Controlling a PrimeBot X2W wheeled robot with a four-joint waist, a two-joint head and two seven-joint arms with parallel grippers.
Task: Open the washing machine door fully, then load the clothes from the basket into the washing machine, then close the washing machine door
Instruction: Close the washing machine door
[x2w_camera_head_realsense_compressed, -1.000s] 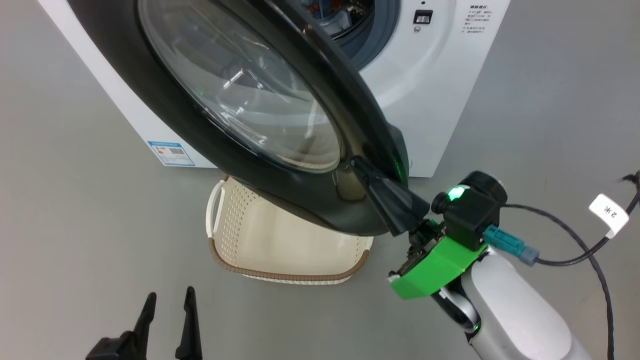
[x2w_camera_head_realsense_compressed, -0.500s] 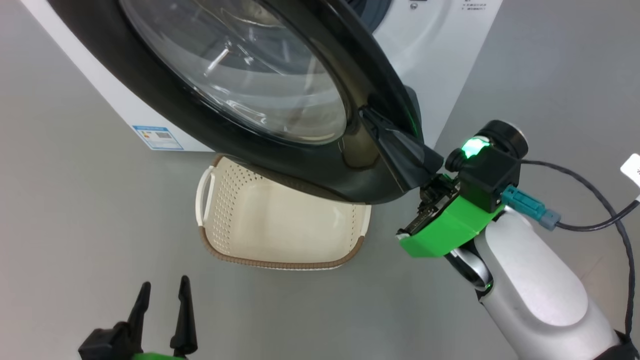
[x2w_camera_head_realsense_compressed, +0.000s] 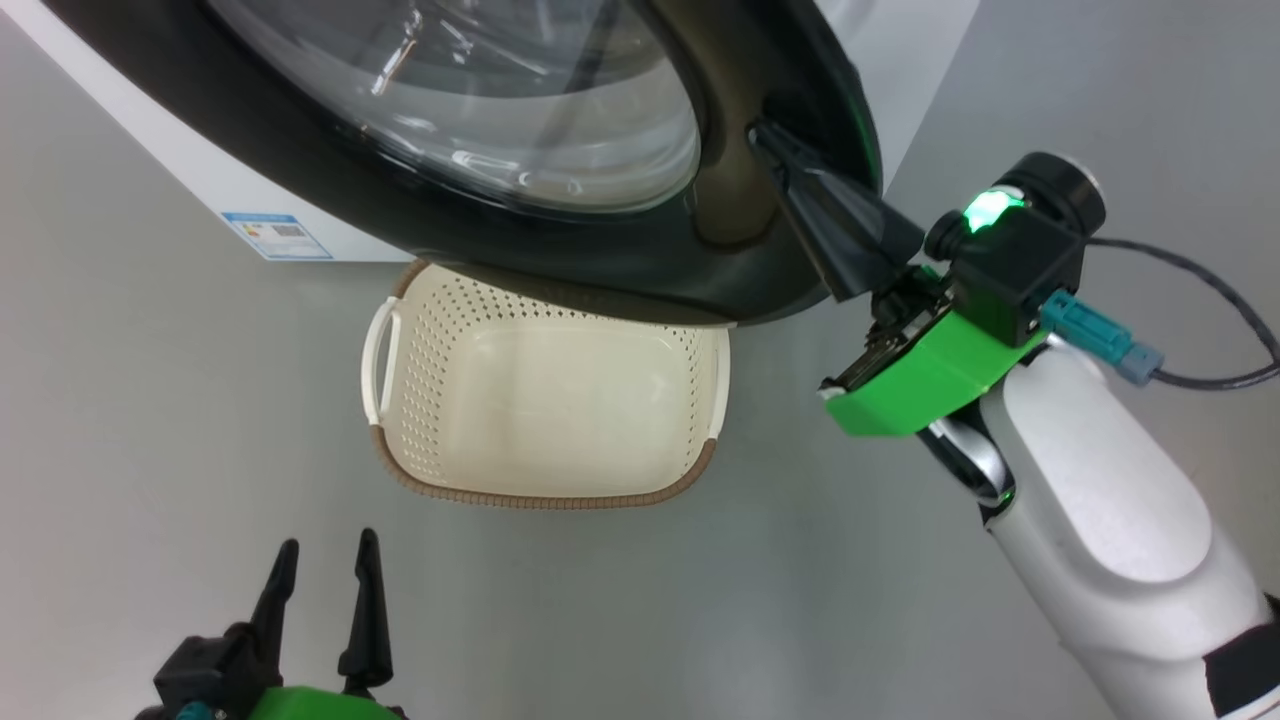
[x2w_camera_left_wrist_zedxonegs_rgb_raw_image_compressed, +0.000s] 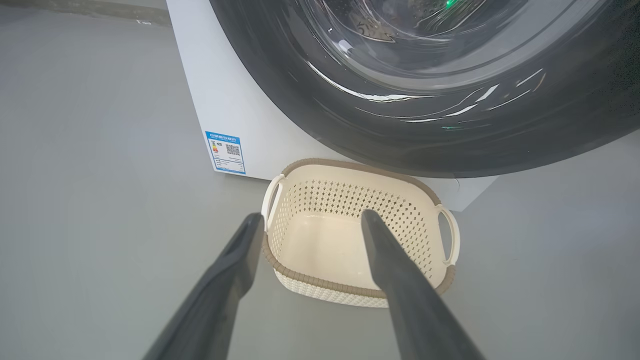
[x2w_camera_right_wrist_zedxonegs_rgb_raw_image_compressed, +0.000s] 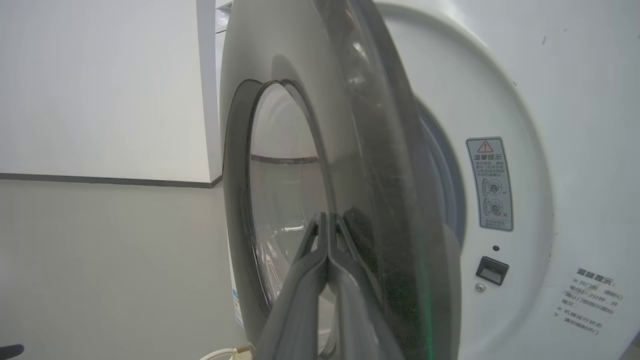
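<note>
We push the rim of the door (x2w_camera_head_realsense_compressed: 560, 250) with the right gripper (x2w_camera_head_realsense_compressed: 775, 150), fingers pressed together. With the basket (x2w_camera_head_realsense_compressed: 545, 495) empty, left gripper (x2w_camera_head_realsense_compressed: 328, 542) idles spread.

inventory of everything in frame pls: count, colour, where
big white boxy front-loading washing machine: 1, white, on the floor ahead
large round glossy black door with clear glass window: 1, black, standing open
small rectangular cream perforated plastic basket with brown rim: 1, cream, on the floor before the machine, nothing inside
small blue label sticker: 1, blue, low on the machine's white panel
warning sticker: 1, pale with red triangle, machine front
black cable with teal plug: 1, at the right wrist
floor: 1, grey
left gripper: 1, dark, open, near the basket
right gripper: 1, dark, fingers together, tips against the door
right forearm: 1, white
</note>
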